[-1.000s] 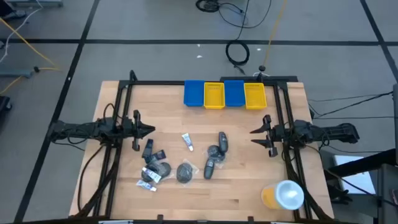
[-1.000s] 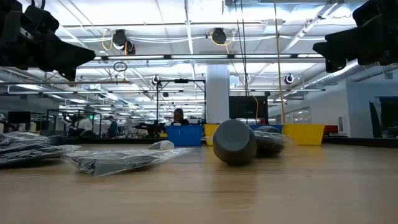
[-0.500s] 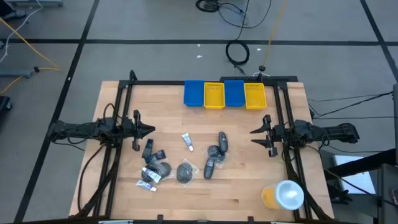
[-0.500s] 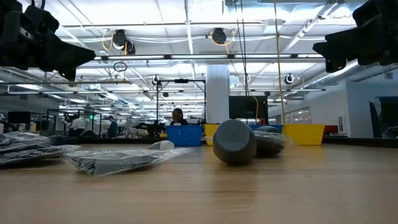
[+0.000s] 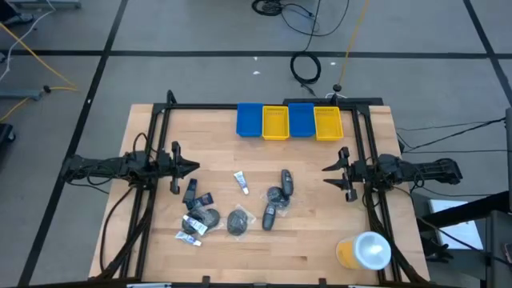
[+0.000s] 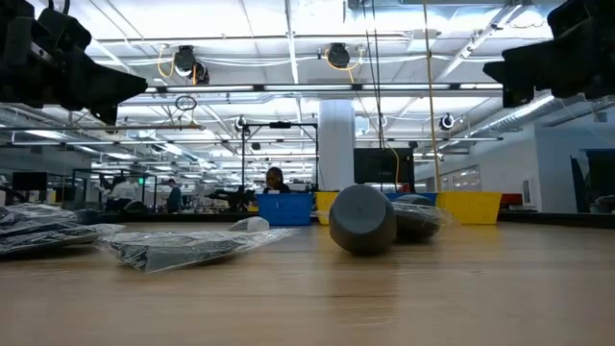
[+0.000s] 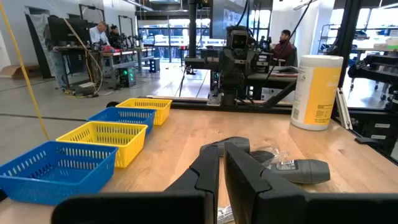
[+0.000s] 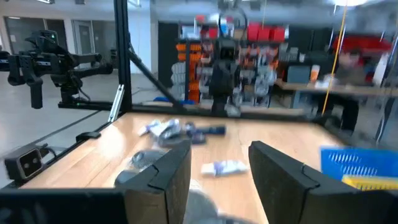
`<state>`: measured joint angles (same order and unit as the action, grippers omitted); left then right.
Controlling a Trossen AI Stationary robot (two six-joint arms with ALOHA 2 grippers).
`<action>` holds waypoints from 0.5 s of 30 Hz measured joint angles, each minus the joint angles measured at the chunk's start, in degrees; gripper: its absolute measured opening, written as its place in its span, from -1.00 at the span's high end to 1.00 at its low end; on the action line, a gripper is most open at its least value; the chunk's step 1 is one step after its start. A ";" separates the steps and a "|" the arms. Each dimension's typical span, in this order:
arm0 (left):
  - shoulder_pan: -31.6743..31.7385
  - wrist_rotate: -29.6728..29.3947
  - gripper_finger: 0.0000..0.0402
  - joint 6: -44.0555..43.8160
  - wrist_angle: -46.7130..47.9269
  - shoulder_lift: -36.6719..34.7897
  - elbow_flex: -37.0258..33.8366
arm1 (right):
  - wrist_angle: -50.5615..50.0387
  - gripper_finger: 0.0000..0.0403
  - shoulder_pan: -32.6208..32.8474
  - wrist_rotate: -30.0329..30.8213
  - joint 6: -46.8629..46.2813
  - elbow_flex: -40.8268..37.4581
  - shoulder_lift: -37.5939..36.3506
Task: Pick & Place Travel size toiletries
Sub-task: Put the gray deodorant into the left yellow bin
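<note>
The left claw (image 5: 190,166) hangs above the left side of the wooden table (image 5: 320,240), its fingers (image 7: 208,168) drawn together with nothing between them; the right claw (image 5: 328,170) hangs above the right side, pointing inward, its fingers (image 8: 168,165) standing apart and holding nothing; both are clear of the table top, well apart from each other. The travel size toiletries (image 5: 232,204) lie scattered on the table between the two claws, toward the near half; a small white tube (image 5: 241,182) lies near the middle, a dark bottle (image 5: 286,181) to its right with another dark bottle (image 5: 270,216) nearer the front edge, a clear-wrapped dark round piece (image 5: 239,221) beside it, and a labelled sachet (image 5: 194,227) among dark items at the left of the group. Along the far edge stand four bins side by side, touching: blue bin (image 5: 249,120), yellow bin (image 5: 275,122), a second blue bin (image 5: 301,119), a second yellow bin (image 5: 328,123); a white canister with a yellow label stands at the near right corner; in the low view a person (image 6: 276,179) shows far off in the room behind.
</note>
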<state>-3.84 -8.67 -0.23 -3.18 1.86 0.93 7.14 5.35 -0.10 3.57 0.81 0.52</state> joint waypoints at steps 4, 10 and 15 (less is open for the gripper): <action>0.00 0.00 0.87 0.00 0.00 0.01 0.00 | 4.15 0.23 0.00 0.00 0.42 -0.01 0.00; 0.00 0.00 0.87 0.00 -0.01 -0.01 0.00 | 13.30 0.23 0.00 0.15 -13.75 -0.01 0.03; 0.00 0.01 0.87 0.00 -0.01 0.01 0.00 | 17.97 0.23 0.00 0.36 -21.83 -0.01 3.76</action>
<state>-3.84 -8.65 -0.23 -3.18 1.87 0.93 25.10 5.35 0.26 -18.26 0.80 4.27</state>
